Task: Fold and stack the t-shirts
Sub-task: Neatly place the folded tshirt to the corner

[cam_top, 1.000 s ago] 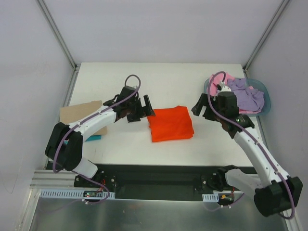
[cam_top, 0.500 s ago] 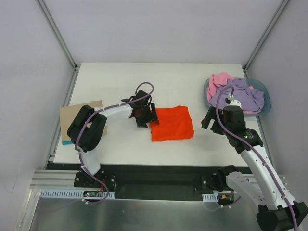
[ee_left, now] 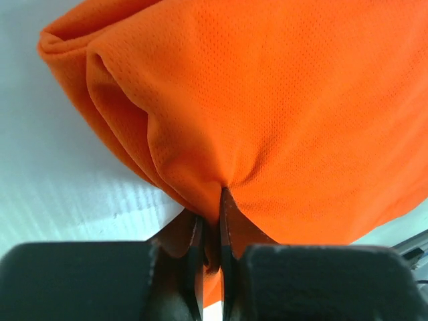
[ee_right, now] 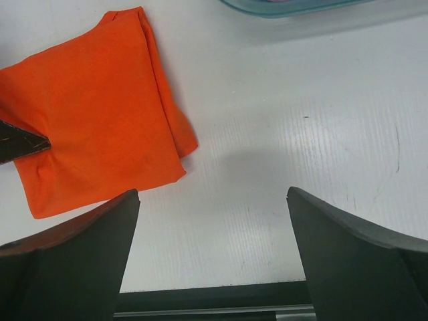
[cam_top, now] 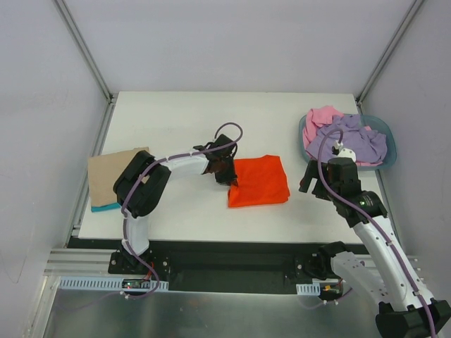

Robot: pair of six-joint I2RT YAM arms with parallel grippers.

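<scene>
Left gripper [ee_left: 210, 200]: fingers clamped together on a pinched fold at the near edge of the folded orange t-shirt [cam_top: 261, 182], which lies on the white table [cam_top: 176, 120] and spreads away beyond the fingertips. Right gripper [ee_right: 212, 194]: fingers wide apart, holding nothing, bare tabletop between them. Ahead of its fingertips, the blue-grey basin [cam_top: 386, 134] contains the lilac t-shirt [cam_top: 356, 141] and the pink t-shirt [cam_top: 323, 115].
</scene>
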